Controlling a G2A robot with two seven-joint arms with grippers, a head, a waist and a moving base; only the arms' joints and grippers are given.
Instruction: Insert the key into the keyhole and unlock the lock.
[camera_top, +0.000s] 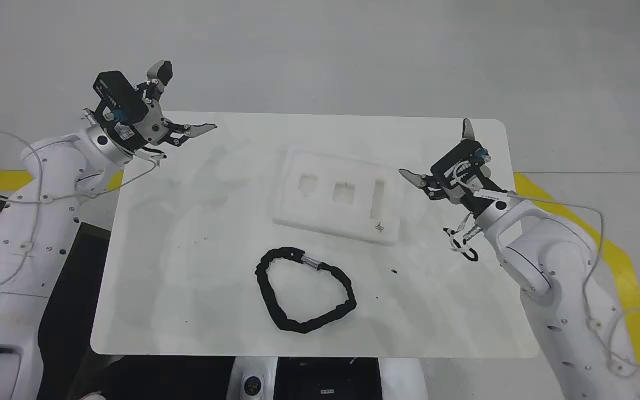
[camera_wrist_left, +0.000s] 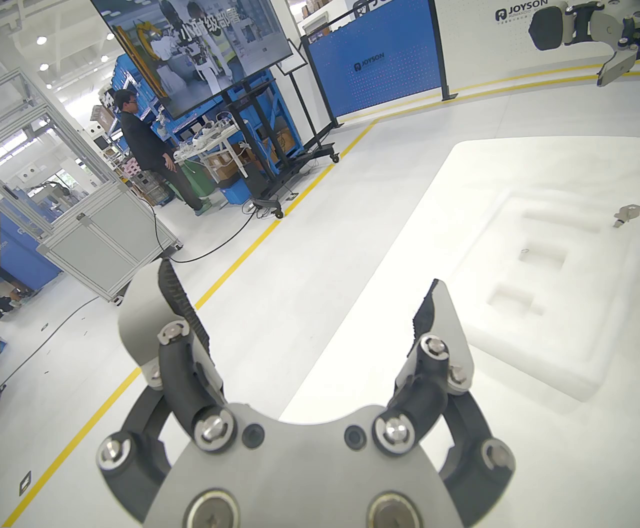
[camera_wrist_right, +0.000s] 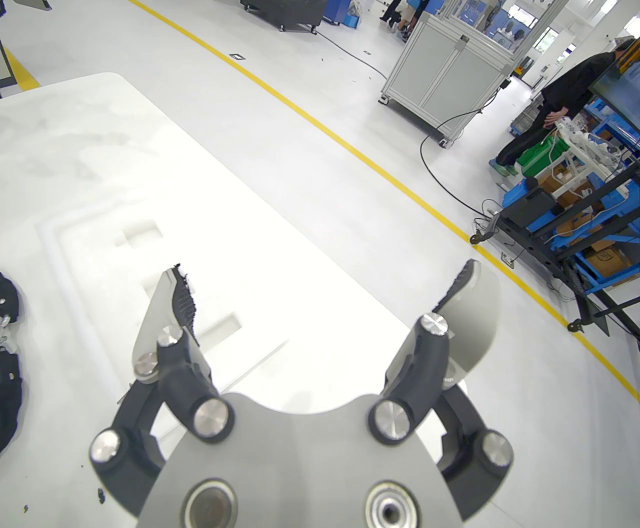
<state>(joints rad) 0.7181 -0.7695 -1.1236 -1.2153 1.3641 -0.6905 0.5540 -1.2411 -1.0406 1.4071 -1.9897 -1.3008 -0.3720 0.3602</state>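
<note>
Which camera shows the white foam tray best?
The top view: the whole tray with its three cutouts. The left wrist view shows it slanted and cropped; the right wrist view, partly behind the jaws.

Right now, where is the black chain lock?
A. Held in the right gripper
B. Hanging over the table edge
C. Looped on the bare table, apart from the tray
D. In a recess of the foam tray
C: the chain lock lies in a loop on the table, clear of the foam tray, and the left gripper and right gripper are both open and empty.
</note>
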